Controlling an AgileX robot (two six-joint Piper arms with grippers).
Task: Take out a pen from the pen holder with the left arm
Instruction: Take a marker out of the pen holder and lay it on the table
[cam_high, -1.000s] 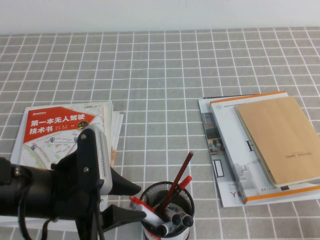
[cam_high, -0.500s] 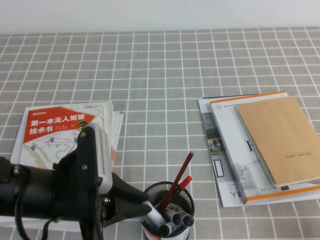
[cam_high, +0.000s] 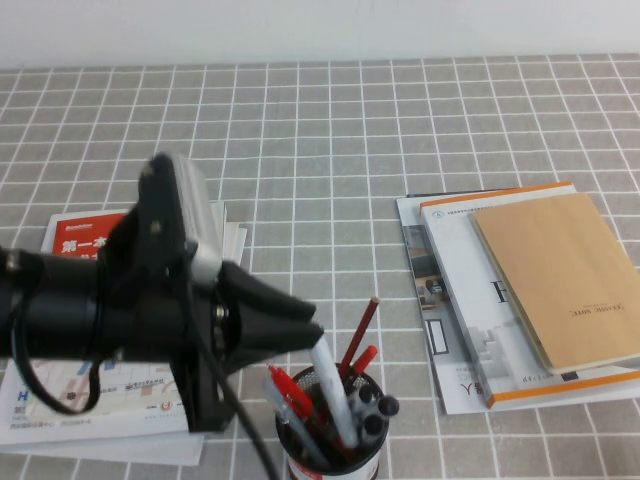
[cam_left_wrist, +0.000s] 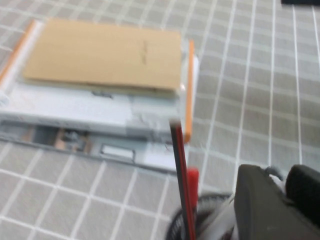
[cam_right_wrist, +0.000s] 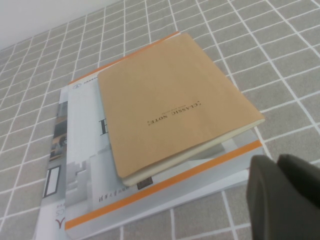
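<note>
The black mesh pen holder (cam_high: 378, 452) stands at the table's near edge, holding a dark red pencil (cam_high: 361, 328), red pens (cam_high: 285, 384) and black markers (cam_high: 376, 410). My left gripper (cam_high: 312, 338) hangs just above the holder's left rim, shut on the upper end of a white pen (cam_high: 336, 398). The pen slants down with its lower end still inside the holder. In the left wrist view the gripper (cam_left_wrist: 281, 176) fills the lower corner, beside the pencil (cam_left_wrist: 178, 160) and the holder's rim (cam_left_wrist: 172, 226). My right gripper (cam_right_wrist: 287, 200) hovers shut near the book stack's corner.
A stack of books topped by a tan notebook (cam_high: 555, 280) lies on the right of the tiled table (cam_high: 320, 150). A red-covered book (cam_high: 85, 240) on a pile lies at the left, partly under my left arm.
My left gripper closed on the white pen, then rose and drew it partly up out of the holder. The other pens shifted slightly.
</note>
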